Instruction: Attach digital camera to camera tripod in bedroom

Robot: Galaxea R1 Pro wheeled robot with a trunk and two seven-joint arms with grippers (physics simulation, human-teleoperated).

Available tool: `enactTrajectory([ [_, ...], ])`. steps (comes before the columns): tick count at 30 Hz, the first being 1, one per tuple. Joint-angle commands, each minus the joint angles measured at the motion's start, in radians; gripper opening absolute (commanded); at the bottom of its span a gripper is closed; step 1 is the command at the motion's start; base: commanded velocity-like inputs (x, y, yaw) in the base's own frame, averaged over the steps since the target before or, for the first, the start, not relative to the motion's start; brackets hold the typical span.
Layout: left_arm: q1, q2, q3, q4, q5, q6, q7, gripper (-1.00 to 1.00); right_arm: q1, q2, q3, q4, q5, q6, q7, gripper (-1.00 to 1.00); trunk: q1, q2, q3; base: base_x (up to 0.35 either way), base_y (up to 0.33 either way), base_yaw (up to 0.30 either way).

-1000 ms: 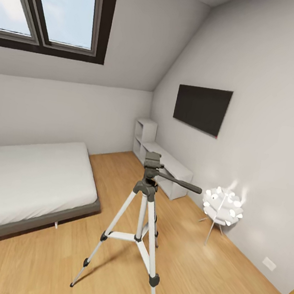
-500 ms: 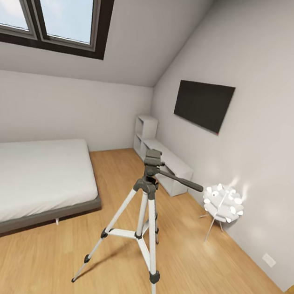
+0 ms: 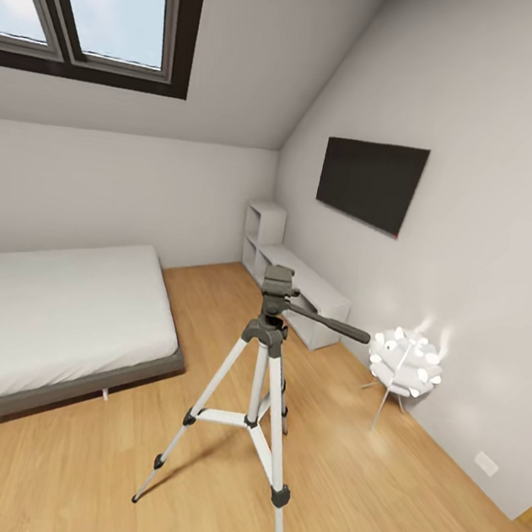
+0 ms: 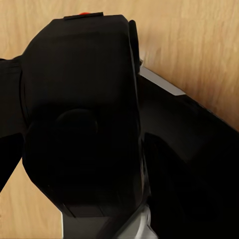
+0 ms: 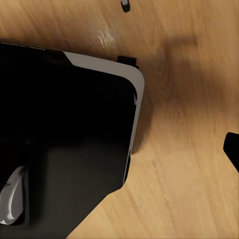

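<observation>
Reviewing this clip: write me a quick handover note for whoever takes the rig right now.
Left claw: apparently shut on the digital camera, red button up.
Right claw: one fingertip over the wood floor; open or shut unclear, nothing seen in it.
Camera tripod stands ahead in the bedroom, beside the bed; its head is bare.
Done: camera picked up.
Left: close in, seat the camera on the head.

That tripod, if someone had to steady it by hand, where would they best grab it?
Probably the central column just under the head of the camera tripod, reached from the near side: there the three splayed legs meet, and the long pan handle sticks out to the right.
</observation>
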Motion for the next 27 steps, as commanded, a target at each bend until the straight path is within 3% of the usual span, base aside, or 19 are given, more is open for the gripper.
enactTrajectory([
  [1,-0.001,0.0,-0.009,0.0,0.003,-0.002,0.003,-1.0,-0.001,-0.001,-0.009,0.002,0.009,0.0,0.002,1.0,0.001,-0.002,-0.004,0.0,0.0,0.0],
  [27,-0.001,0.0,-0.009,0.0,0.003,-0.003,0.003,-1.0,-0.001,0.0,-0.009,0.002,0.009,0.0,0.002,1.0,0.001,-0.002,-0.045,0.0,0.0,0.0],
])
